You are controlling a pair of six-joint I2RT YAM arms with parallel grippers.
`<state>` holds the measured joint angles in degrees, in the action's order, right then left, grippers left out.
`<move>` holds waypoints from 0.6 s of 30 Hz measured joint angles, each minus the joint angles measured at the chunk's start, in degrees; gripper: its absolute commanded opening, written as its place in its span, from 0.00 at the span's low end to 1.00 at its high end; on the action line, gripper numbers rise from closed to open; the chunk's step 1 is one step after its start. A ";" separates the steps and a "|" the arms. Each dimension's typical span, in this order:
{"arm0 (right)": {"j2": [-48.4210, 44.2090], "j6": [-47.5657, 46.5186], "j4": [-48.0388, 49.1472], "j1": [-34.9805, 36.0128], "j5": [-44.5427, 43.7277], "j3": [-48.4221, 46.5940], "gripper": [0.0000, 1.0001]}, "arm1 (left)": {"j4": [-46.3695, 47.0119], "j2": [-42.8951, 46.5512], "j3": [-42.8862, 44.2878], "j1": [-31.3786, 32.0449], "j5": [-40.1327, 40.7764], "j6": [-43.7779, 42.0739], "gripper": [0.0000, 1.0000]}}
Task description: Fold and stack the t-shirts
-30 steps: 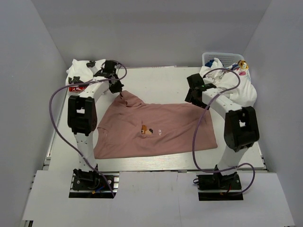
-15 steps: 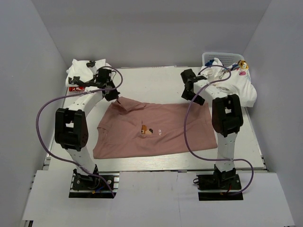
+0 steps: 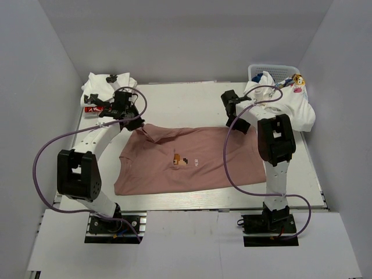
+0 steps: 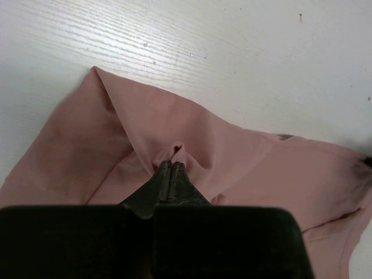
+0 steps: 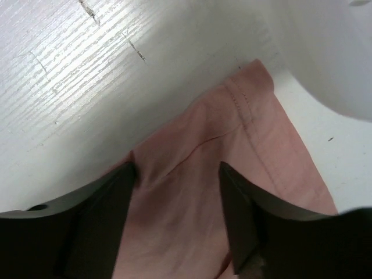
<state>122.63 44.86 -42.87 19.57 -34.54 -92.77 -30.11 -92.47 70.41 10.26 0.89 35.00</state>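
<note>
Top external view shows the dusty-pink t-shirt [image 3: 189, 160] spread flat across the middle of the table [image 3: 186, 99], print up. At its upper left corner the left gripper [image 4: 172, 167] is clenched on a small pinch of pink cloth. At the upper right corner the right gripper [image 5: 177, 174] stands with jaws apart, astride the hem. White t-shirts [image 3: 293, 110] heap by the basket [image 3: 273, 70], upper right

Left arm [image 3: 96, 136] stretches forward beside the left edge of the tabletop [image 3: 186, 99], its left gripper [image 4: 171, 164] pinched tight on a fold of the pink t-shirt [image 4: 244, 157]. Right arm [image 3: 273, 139] stands folded upright near the right edge — the right gripper [image 5: 177, 174] points down, jaws apart, straddling the shirt's hem.
</note>
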 measured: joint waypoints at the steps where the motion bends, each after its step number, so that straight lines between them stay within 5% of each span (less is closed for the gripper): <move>1: 0.00 0.11 0.22 0.00 0.04 0.13 0.60 | -0.04 1.38 -0.90 0.00 -0.17 0.02 0.00; 8: 0.02 0.35 2.34 0.02 0.17 1.07 0.35 | -0.15 4.17 -3.89 0.00 -0.87 0.20 0.00; 9: 0.00 0.20 2.60 0.04 0.15 1.18 0.29 | -0.17 4.17 -4.09 0.00 -0.98 0.20 0.00; 10: 0.00 -0.04 2.78 0.04 0.09 1.25 0.11 | -0.31 4.17 -4.26 0.00 -1.16 0.22 0.00; 13: -0.22 -0.55 3.19 0.11 -0.26 1.92 0.00 | -0.70 4.22 -4.42 0.00 -1.64 0.22 0.00; 18: -2.21 -2.12 4.20 0.15 0.02 4.81 0.00 | -1.55 6.95 -6.71 0.00 -2.47 0.61 0.00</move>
<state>120.42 42.74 -38.68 19.73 -34.52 -87.96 -31.66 -85.52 63.70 10.26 -1.58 35.62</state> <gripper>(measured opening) 0.016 0.011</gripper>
